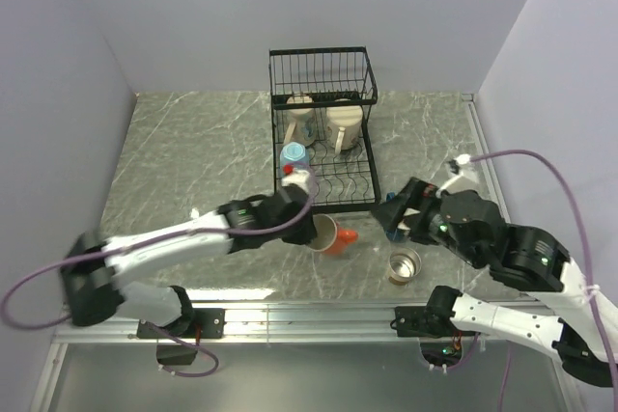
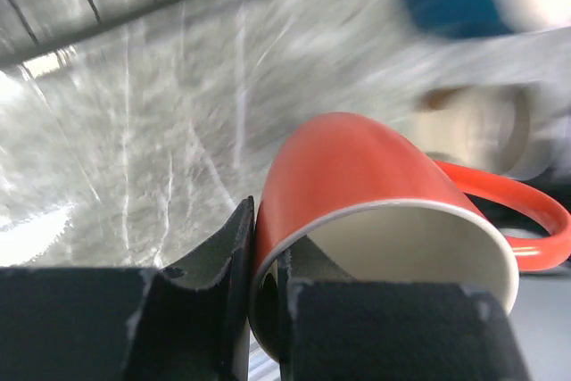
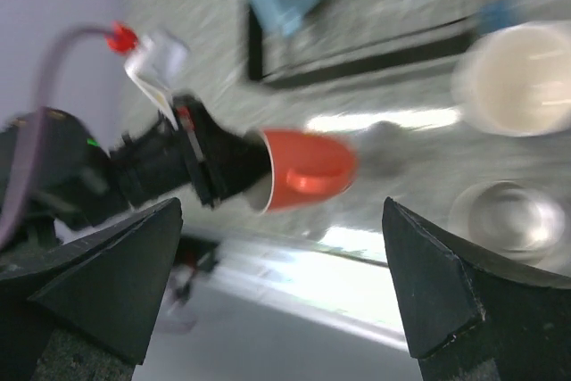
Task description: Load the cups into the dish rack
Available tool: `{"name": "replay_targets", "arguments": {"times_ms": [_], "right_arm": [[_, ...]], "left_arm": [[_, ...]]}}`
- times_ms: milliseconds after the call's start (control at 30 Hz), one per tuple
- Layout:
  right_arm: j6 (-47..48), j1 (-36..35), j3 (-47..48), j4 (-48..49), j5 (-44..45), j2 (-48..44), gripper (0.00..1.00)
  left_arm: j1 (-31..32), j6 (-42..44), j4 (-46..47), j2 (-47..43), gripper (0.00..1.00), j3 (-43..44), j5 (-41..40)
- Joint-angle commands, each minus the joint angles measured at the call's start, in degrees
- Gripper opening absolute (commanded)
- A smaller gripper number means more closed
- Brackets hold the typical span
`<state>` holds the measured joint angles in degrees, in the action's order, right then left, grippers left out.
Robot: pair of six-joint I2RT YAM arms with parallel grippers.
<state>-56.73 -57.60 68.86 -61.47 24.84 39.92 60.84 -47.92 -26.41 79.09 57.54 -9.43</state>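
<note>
My left gripper (image 1: 307, 226) is shut on the rim of the orange mug (image 1: 337, 236), which is held tilted in the air just in front of the dish rack (image 1: 368, 74). In the left wrist view one finger (image 2: 227, 256) is outside the mug (image 2: 375, 185) and the other inside. Two cream mugs (image 1: 299, 113) (image 1: 345, 123) sit in the rack's low tray. The light blue cup (image 1: 294, 156) is in the low tray. My right gripper (image 1: 394, 209) is open and empty above the dark blue mug (image 1: 398, 232); the steel cup (image 1: 405, 265) stands near it. The right wrist view shows the gripper (image 3: 281, 292), orange mug (image 3: 308, 167), dark blue mug (image 3: 522, 78) and steel cup (image 3: 508, 211).
The grey marble tabletop (image 1: 193, 151) is walled on the left, back and right. A metal rail (image 1: 319, 311) runs along the near edge by the arm bases. The left arm (image 1: 164, 243) stretches across the front left of the table.
</note>
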Motion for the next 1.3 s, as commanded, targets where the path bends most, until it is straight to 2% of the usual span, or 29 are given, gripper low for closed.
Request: {"name": "replay_targets", "arguments": {"times_ms": [0, 33, 167, 200, 300, 333, 367, 433, 567, 667, 900, 967, 1067, 1200, 1233, 1267], "right_arm": [[0.8, 0.1, -3.5, 17.9, -18.7, 3.8, 1.0], [0.2, 0.4, -4.1, 23.4, -21.6, 5.0, 1.0], [-3.5, 5.7, -4.3, 33.2, -35.8, 7.7, 1.0], [-4.8, 7.4, -5.0, 35.8, -42.4, 8.0, 1.0], [-15.6, 12.8, -10.3, 50.8, -51.4, 8.0, 1.0], [-19.2, 13.3, -12.1, 60.5, -54.9, 8.2, 1.0], [-25.6, 13.6, -13.6, 64.8, -55.9, 8.5, 1.0], [-30.4, 13.5, -16.5, 73.3, -57.8, 10.2, 1.0], [-40.5, 11.4, -19.2, 80.2, -60.3, 13.5, 1.0], [-48.6, 9.6, -22.9, 89.0, -61.0, 15.4, 1.0], [-57.3, 9.6, -26.1, 99.0, -63.5, 19.5, 0.98], [-58.8, 9.8, -26.3, 101.5, -63.7, 20.6, 0.96], [-57.9, 10.1, -25.5, 100.2, -64.7, 21.3, 0.91], [-55.9, 10.9, -25.0, 96.9, -66.5, 22.6, 0.75], [-56.0, 10.9, -25.0, 97.2, -66.8, 23.3, 0.64], [-56.2, 11.0, -24.9, 97.6, -66.9, 23.8, 0.61]], "left_arm": [[-0.1, 1.1, 15.9, -15.3, 0.0, -3.0, -4.8], [-0.2, 2.0, 17.5, -18.0, 0.0, -5.2, -5.3], [-0.3, 6.2, 23.4, -31.1, 0.0, -10.0, -8.1], [-0.3, 6.4, 24.3, -32.8, 0.0, -10.9, -9.8], [-0.3, 7.2, 24.7, -37.8, 0.0, -13.2, -12.7], [-0.3, 7.5, 24.5, -38.7, 0.0, -13.9, -14.5], [-0.3, 8.0, 24.6, -40.1, 0.0, -14.3, -15.2], [-0.3, 8.7, 27.9, -41.5, 0.0, -16.1, -16.6], [-0.3, 11.2, 31.2, -43.0, 0.0, -17.7, -19.9], [-0.3, 15.6, 34.7, -42.1, 0.0, -17.8, -19.8], [-0.3, 27.4, 41.9, -43.5, 0.0, -17.7, -18.2], [-0.3, 30.6, 41.8, -45.6, 0.0, -17.9, -18.2], [-0.3, 33.9, 38.9, -47.4, 0.0, -16.6, -17.6], [-0.3, 36.1, 36.3, -49.4, 0.0, -15.1, -15.2], [-0.3, 36.8, 35.6, -49.5, 0.0, -14.7, -14.6], [-0.3, 36.8, 34.0, -49.6, 0.0, -14.4, -13.9]]}}
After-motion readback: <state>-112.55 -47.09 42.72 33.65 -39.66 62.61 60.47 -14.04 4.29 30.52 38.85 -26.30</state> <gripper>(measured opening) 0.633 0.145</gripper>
